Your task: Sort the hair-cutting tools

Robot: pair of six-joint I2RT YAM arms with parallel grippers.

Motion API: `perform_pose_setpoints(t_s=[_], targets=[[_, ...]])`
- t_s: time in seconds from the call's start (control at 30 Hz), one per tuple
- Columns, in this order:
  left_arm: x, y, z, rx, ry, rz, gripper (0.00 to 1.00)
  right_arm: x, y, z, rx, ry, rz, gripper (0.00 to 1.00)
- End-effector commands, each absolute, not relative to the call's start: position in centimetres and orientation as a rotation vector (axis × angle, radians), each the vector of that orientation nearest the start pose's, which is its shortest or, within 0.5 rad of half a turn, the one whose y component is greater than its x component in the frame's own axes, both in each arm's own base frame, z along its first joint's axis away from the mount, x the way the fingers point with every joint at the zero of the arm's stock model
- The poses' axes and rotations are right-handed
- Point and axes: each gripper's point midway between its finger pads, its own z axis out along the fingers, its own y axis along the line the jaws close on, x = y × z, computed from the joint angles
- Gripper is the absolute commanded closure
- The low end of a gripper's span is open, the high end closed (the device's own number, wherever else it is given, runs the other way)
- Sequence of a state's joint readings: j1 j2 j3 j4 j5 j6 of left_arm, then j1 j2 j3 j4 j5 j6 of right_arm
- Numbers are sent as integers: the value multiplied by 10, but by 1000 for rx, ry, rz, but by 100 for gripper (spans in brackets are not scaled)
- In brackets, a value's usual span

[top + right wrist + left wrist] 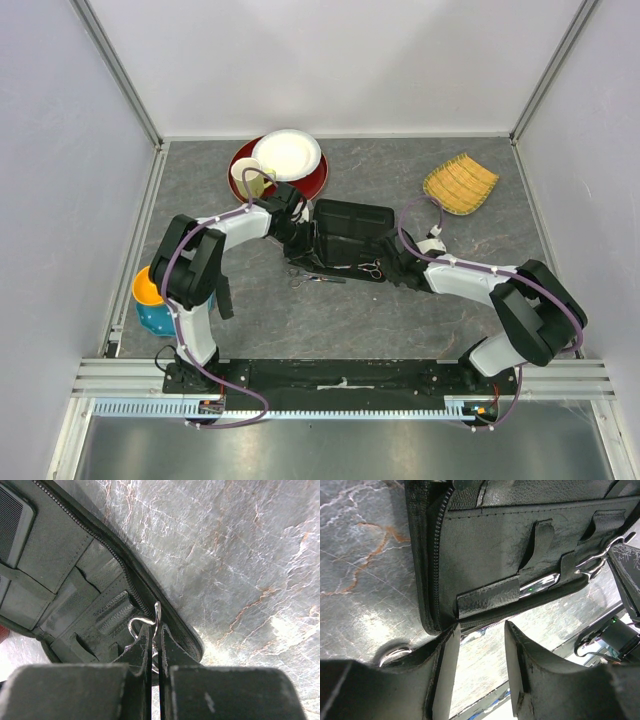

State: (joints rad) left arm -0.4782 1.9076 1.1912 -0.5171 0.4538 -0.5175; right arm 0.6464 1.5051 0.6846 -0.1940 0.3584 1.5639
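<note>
A black case (345,232) lies open in the middle of the table. In the right wrist view my right gripper (156,632) is shut on the silver ring handle of a pair of scissors (145,621) at the case's zipped edge (120,575); the same scissors (371,268) show from above at the near edge. My left gripper (480,652) is open and empty, just off the case's corner (432,615). A silver blade (540,583) sits under a strap inside. Another silver ring (395,655) lies on the table by the left finger, where more scissors (299,281) and a slim dark strip (327,279) rest.
A red plate (240,165) carrying a white paper plate (288,153) and a cup (247,176) stands at the back, close behind the left arm. A yellow woven tray (460,183) is at the back right. An orange-and-teal bowl (148,297) sits at the left edge.
</note>
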Motion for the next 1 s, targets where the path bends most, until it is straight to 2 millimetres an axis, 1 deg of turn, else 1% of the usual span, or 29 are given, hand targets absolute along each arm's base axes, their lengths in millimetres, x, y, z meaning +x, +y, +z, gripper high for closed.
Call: perform_pose_setpoints(t_s=[0.0, 0.03, 0.07, 0.13, 0.17, 0.37, 0.43, 0.5, 0.6, 0.67, 0.77, 0.8, 0.9, 0.97], targets=[[270, -227, -5, 98, 3012, -567, 49, 282, 253, 43, 1186, 2331, 715, 96], [273, -225, -2, 97, 2994, -544, 47, 282, 252, 43, 1180, 2330, 702, 96], [278, -218, -1, 87, 2976, -478, 47, 282, 249, 43, 1174, 2325, 685, 95], [283, -211, 8, 82, 2939, -426, 43, 283, 247, 43, 1168, 2323, 670, 95], [287, -206, 9, 72, 2921, -377, 42, 282, 247, 42, 1156, 2332, 660, 94], [299, -190, 23, 20, 2837, -257, 36, 280, 244, 35, 1145, 2353, 630, 92], [303, -191, 27, 22, 2807, -273, 34, 279, 244, 34, 1146, 2354, 626, 92], [306, -193, 37, 17, 2767, -297, 33, 278, 242, 31, 1149, 2357, 616, 92], [311, -193, 45, 7, 2723, -306, 30, 277, 240, 27, 1147, 2358, 602, 91], [316, -186, 45, -8, 2706, -267, 25, 276, 239, 26, 1143, 2362, 597, 90], [317, -186, 35, -29, 2743, -275, 24, 277, 239, 25, 1127, 2369, 596, 89], [314, -189, 27, -31, 2775, -293, 24, 277, 240, 26, 1123, 2368, 599, 89], [306, -197, 17, -28, 2829, -357, 27, 279, 241, 29, 1098, 2371, 603, 89], [298, -199, 11, -31, 2865, -384, 32, 283, 244, 35, 1067, 2368, 618, 91]])
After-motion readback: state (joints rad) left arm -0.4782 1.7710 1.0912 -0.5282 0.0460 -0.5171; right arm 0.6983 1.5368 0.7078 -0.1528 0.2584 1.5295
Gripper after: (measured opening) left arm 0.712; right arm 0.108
